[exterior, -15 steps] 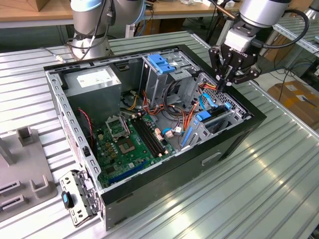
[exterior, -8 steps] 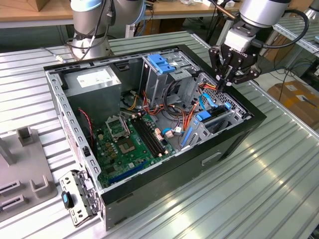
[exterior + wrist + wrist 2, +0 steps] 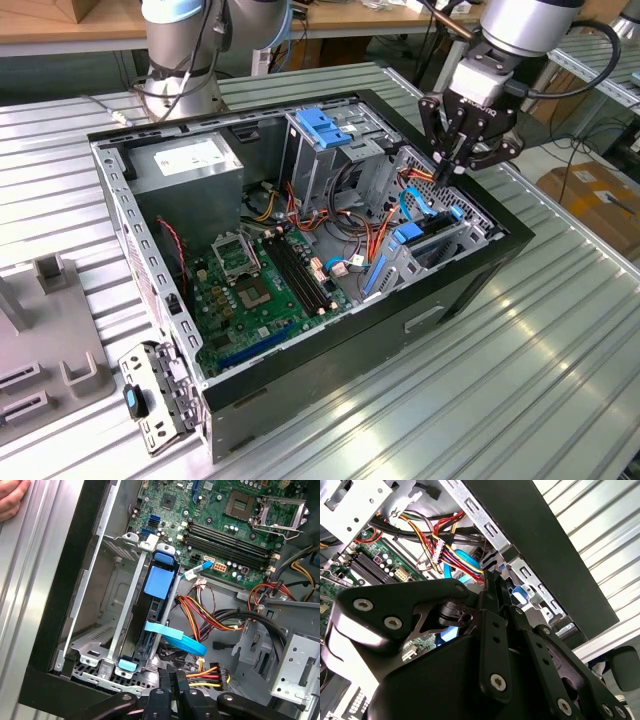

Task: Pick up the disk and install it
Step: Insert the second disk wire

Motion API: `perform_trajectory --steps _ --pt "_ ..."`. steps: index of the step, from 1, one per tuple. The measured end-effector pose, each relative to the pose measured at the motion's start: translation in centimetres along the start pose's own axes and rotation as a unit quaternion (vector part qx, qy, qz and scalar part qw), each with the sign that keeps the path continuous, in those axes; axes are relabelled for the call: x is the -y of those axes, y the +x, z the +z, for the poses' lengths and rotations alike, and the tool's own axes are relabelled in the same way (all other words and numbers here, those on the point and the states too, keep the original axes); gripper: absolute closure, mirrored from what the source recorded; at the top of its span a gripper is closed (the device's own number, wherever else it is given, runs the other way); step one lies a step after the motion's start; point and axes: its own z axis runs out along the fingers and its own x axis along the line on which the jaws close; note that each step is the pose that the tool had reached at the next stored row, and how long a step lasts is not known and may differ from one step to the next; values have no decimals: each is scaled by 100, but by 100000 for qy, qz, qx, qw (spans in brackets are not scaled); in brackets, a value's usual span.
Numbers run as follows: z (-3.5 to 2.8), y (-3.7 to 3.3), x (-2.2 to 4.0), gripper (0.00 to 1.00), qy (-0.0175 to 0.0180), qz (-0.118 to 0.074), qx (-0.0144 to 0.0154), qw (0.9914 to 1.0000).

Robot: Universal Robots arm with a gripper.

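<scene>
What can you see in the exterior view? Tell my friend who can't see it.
A robot gripper hovers over the drive cage at one end of an open computer case. Inside lie a green motherboard, coloured cables and a grey power supply.

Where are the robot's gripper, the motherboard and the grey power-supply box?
gripper (image 3: 452, 163), exterior view, at its fingertips.
motherboard (image 3: 262, 296), exterior view, green board surface.
power-supply box (image 3: 190, 165), exterior view, its top face.
</scene>
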Motion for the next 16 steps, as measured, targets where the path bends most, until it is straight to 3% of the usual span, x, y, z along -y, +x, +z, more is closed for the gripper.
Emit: perform_trajectory --steps 2,6,10,14,16 --pt "0 25 -21 84 2 -2 -1 100000" --pt "0 146 -108 84 1 -4 0 100000" --pt "9 156 -123 84 -43 1694 -65 99986" --pt "17 156 -124 84 -144 5385 -210 99855" --pt "22 156 -123 84 -194 7287 -279 99734"
